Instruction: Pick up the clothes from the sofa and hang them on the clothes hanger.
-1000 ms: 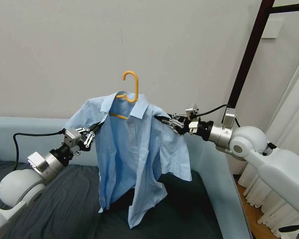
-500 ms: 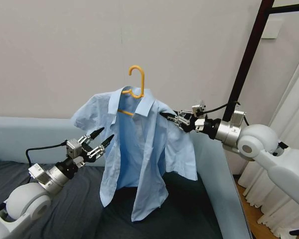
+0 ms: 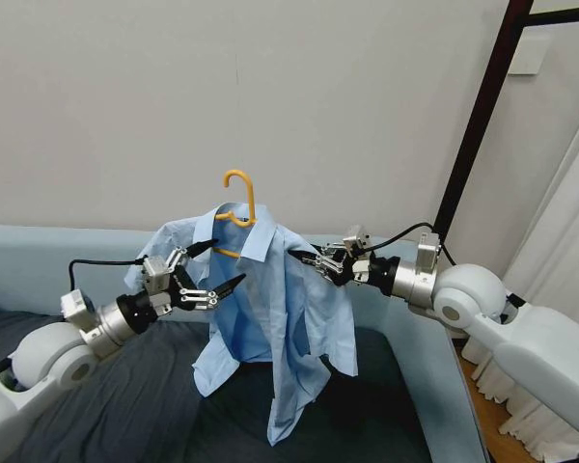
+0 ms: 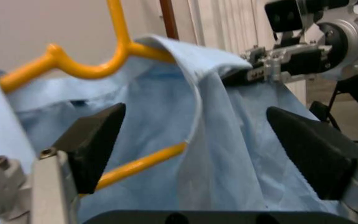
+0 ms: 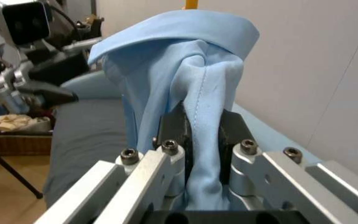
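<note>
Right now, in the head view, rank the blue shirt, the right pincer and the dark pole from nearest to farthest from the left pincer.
1. Blue shirt: right ahead of the open left pincer.
2. Right pincer: across the shirt, shut on its shoulder.
3. Dark pole: far right, beyond the right arm.

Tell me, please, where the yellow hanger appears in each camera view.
Head view: hanger at centre, hook above the shirt collar.
Left wrist view: hanger threaded through the collar, close up.
Right wrist view: hanger tip poking above the collar.
Shared landmark: the blue shirt's collar.
</note>
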You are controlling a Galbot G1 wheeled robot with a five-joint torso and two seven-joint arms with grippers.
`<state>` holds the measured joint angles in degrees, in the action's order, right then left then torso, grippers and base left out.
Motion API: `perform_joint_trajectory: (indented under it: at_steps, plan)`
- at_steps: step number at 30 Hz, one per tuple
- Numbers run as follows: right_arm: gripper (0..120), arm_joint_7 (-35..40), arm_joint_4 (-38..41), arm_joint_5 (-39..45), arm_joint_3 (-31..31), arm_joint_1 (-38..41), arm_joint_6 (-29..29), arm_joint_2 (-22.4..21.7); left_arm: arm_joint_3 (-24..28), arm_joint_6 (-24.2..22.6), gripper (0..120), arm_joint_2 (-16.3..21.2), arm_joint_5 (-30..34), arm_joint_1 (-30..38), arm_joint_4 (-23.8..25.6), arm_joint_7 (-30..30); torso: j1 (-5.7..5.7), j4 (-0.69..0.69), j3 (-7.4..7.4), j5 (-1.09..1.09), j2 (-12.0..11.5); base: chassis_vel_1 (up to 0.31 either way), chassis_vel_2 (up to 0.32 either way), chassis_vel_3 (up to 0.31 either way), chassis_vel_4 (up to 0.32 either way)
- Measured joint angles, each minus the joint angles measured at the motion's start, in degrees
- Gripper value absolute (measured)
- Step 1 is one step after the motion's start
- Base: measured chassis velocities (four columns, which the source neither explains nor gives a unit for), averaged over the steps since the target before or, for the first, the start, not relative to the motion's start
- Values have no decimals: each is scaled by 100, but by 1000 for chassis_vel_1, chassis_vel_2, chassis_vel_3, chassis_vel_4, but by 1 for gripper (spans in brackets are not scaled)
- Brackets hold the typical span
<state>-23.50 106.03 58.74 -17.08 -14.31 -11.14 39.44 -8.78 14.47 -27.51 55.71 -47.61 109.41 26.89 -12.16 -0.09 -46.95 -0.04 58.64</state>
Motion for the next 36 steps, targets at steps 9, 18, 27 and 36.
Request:
perform_joint_trajectory:
  at_steps: [9,18,27,36]
  plan:
    - [8,-107,-20,15,105,-2,13,-60,693,-18,55,-211,-26,484,-222,49,0,2,0,0,0,0,0,0,0]
    - [8,-238,-126,12,131,25,32,-20,997,45,19,-357,-3,853,-400,-43,0,2,0,1,0,0,0,0,0]
    - [8,-272,-173,-30,215,33,51,-26,938,92,0,-309,-23,954,-450,-237,0,2,0,0,0,0,0,0,0]
    - [8,-491,-143,-32,268,-45,101,-103,872,125,0,-268,-26,1051,-422,-418,0,2,0,1,0,0,0,0,0]
